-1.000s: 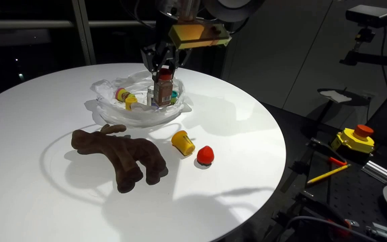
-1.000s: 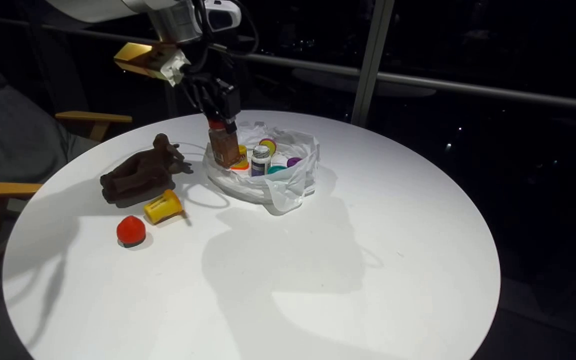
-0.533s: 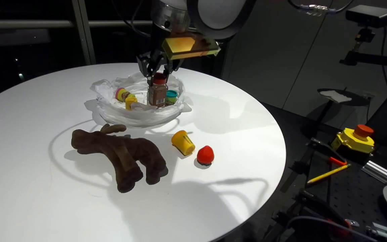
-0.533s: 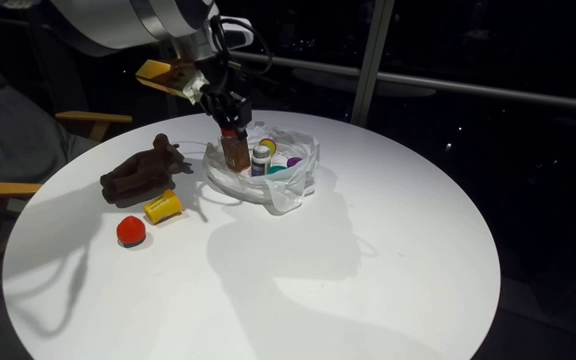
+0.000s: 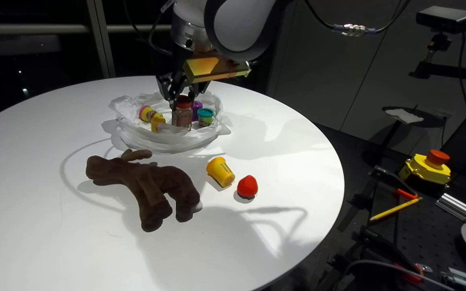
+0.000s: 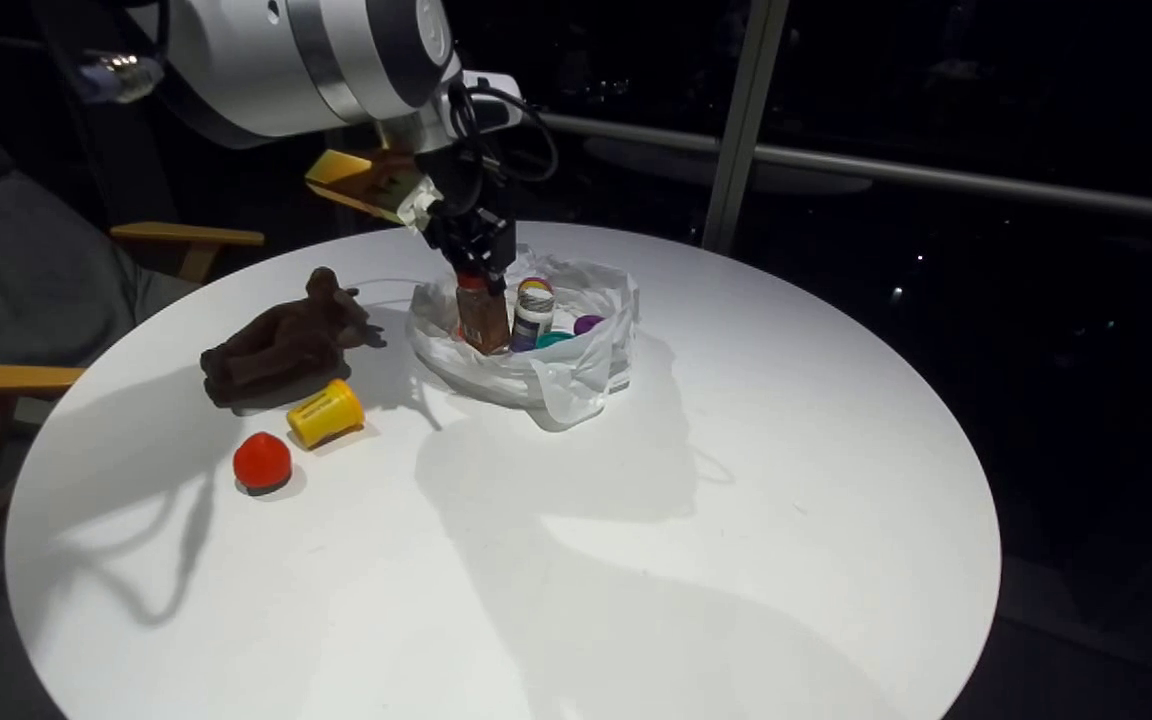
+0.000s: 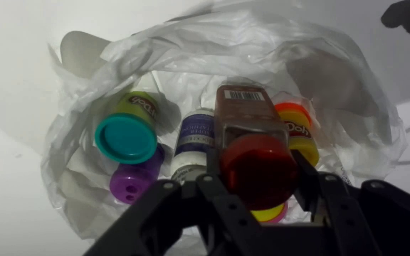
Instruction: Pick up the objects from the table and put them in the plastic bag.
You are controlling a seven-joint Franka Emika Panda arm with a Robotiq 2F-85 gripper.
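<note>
My gripper is shut on the red-capped neck of a brown spice bottle. In both exterior views the bottle hangs almost upright inside the open white plastic bag. In the wrist view the bag holds a white pill bottle, a teal-lidded tub, a purple thing, a yellow tub and a pink-rimmed tub. On the table lie a brown plush toy, a yellow tub and a red strawberry-like thing.
The round white table carries everything. The bag's crumpled rim stands up around its contents. The pill bottle leans right beside the held bottle. A chair stands past the table edge. A side bench with a yellow stop button box stands off the table.
My gripper has moved down with the spice bottle, deeper into the bag and leftward in the view showing the stop button. The pill bottle now leans. The things on the table have not moved.
</note>
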